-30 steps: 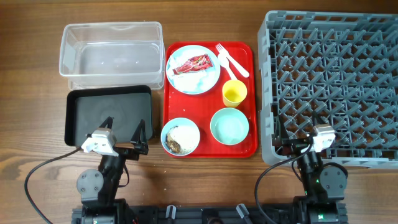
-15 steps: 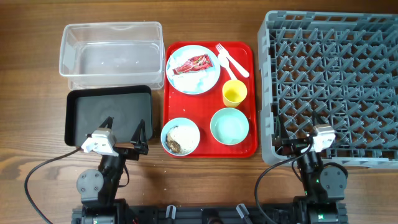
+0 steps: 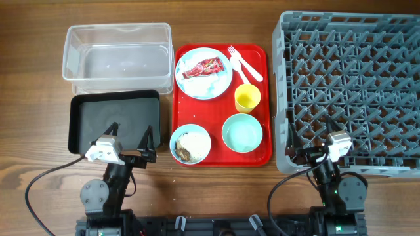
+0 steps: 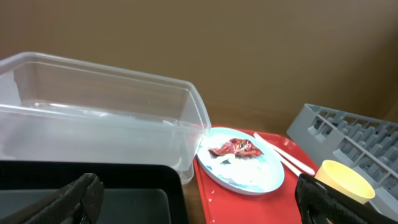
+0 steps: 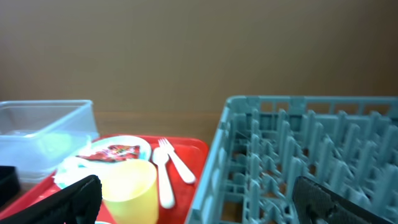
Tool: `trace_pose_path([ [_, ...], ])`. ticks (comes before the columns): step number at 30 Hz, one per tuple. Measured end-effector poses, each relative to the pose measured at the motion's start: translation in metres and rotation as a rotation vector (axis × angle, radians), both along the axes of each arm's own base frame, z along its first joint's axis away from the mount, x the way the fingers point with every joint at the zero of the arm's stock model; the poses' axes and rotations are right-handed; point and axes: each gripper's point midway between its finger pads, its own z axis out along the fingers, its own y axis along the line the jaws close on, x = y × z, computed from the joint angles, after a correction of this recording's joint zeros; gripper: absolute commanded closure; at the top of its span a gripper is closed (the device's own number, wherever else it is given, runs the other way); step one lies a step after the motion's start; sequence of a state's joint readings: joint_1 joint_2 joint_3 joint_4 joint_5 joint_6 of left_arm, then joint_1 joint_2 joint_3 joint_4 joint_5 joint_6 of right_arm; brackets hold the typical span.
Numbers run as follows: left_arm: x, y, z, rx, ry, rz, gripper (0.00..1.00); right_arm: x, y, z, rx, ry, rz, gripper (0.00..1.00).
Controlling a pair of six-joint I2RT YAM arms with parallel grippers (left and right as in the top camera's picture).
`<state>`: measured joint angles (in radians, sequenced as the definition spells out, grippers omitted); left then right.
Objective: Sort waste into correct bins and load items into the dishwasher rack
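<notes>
On the red serving tray [image 3: 218, 108] sit a pale blue plate [image 3: 220, 84] with a red wrapper [image 3: 203, 67] and a white napkin [image 3: 205, 84], white cutlery [image 3: 244, 62], a yellow cup [image 3: 247, 99], a bowl of rice and brown scraps [image 3: 190, 144] and an empty bowl [image 3: 242, 132]. The clear tub [image 3: 117, 56] and the black tray [image 3: 111, 111] are left of it, and the grey rack [image 3: 351, 92] is right. My left gripper [image 3: 131, 136] is open over the black tray's near edge. My right gripper [image 3: 312, 135] is open at the rack's near left corner. Both are empty.
In the left wrist view the tub [image 4: 93, 124], plate [image 4: 249, 171], cup [image 4: 342, 180] and black tray [image 4: 112, 196] lie ahead. In the right wrist view the cup [image 5: 127, 190] and cutlery [image 5: 165, 171] are close, with the rack wall [image 5: 211, 168] at right.
</notes>
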<state>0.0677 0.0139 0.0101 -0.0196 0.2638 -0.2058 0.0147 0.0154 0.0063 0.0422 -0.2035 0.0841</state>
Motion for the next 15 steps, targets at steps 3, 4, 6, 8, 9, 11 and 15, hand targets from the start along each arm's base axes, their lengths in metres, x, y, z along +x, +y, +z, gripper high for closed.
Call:
trace_pose_path([
  [3, 0.0, 0.0, 0.003, 0.001, -0.013, 0.0, 0.0, -0.002, 0.005, 0.008, -0.001, -0.032, 0.029, 0.0],
  [4, 0.0, 0.0, 0.004, 0.001, -0.019, 0.0, 0.0, -0.002, 0.006, 0.01, -0.001, -0.042, 0.037, 0.0],
  [6, 0.0, 0.0, 0.006, 0.002, -0.024, 0.0, 0.0, -0.003, 0.009, 0.014, -0.002, -0.059, 0.051, 0.0],
  [8, 0.0, 0.0, 0.006, 0.002, -0.024, 0.0, 0.0, -0.004, 0.01, 0.014, -0.003, -0.06, 0.062, 0.0],
  [9, 0.0, 0.0, 0.006, 0.002, -0.024, -0.001, 0.0, -0.004, 0.011, 0.015, -0.003, -0.061, 0.064, 0.0],
  [11, 0.0, -0.001, 0.006, 0.002, -0.025, -0.006, 0.0, -0.004, 0.012, 0.016, -0.003, -0.064, 0.069, 0.0],
  [15, -0.001, -0.003, 0.012, 0.002, -0.036, -0.015, 0.0, -0.005, 0.012, 0.021, -0.004, -0.075, 0.073, 0.0],
])
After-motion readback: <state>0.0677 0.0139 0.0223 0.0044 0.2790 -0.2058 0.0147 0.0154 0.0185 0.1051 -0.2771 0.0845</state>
